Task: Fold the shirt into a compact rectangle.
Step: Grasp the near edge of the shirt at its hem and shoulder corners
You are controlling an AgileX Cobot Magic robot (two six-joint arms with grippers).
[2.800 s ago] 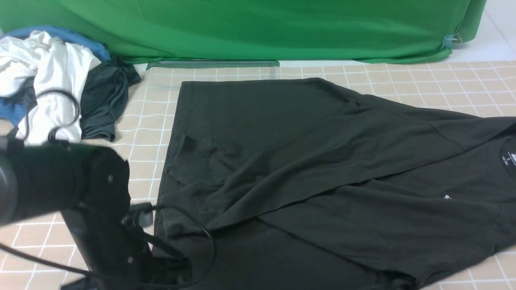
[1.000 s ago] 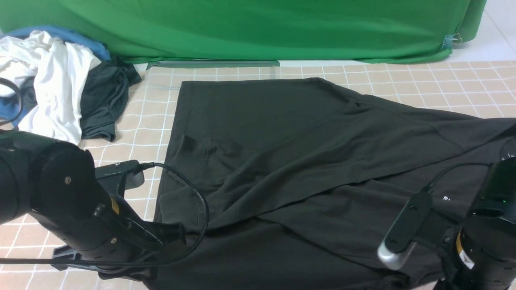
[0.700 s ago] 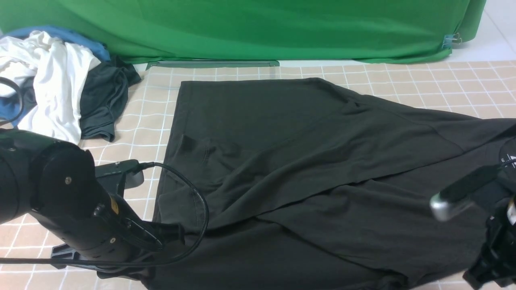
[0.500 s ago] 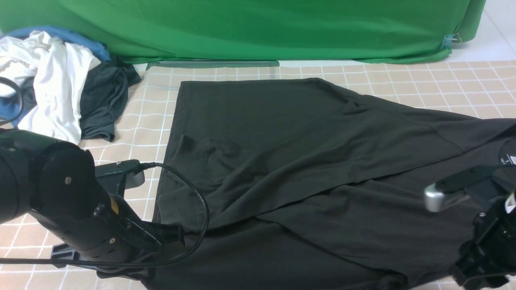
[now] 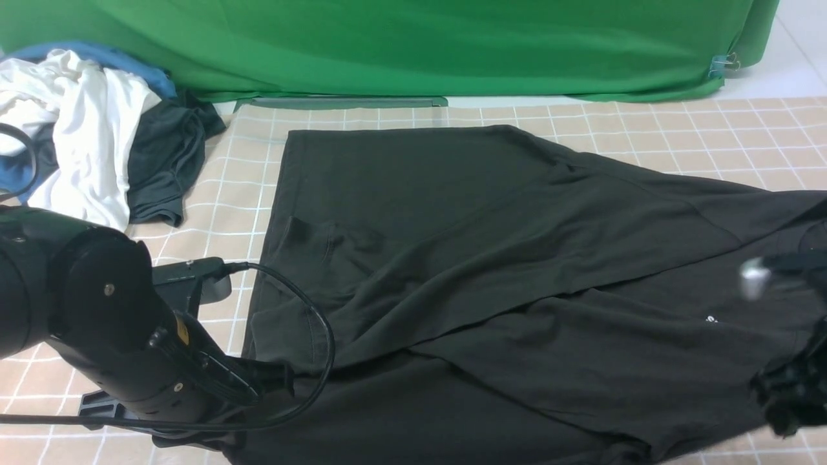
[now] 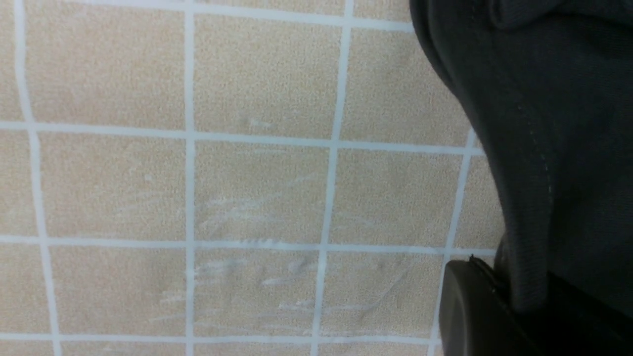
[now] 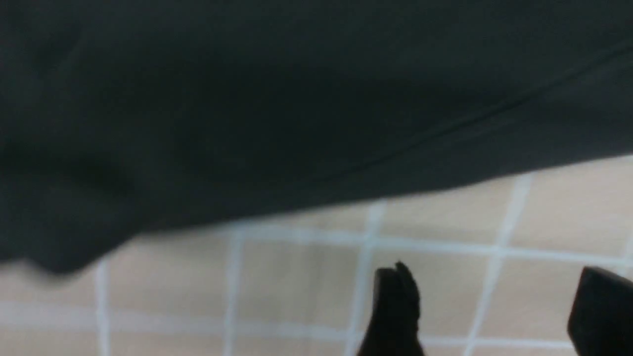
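Shirt [image 5: 484, 258], corner in low left pincer [image 6: 519, 309]; right pincer [image 7: 494, 316] agape.

free: tablecloth [image 5: 711, 135] far right | obstacle: clothes pile [image 5: 97, 129] far left | shirt [image 5: 452, 226] spans middle

Backdrop: green cloth [image 5: 413, 45] across the top of the frame, creased, its lower edge lying on the surface. Small clip [image 5: 727, 63] at its right end. Grey-green bar [image 5: 339, 102] along its base, left of centre. Work surface: beige covering [image 5: 711, 129] with white grid lines, scuffed pale in the left wrist view. White floor [image 5: 798, 58] at far upper right. Light even, shadows soft
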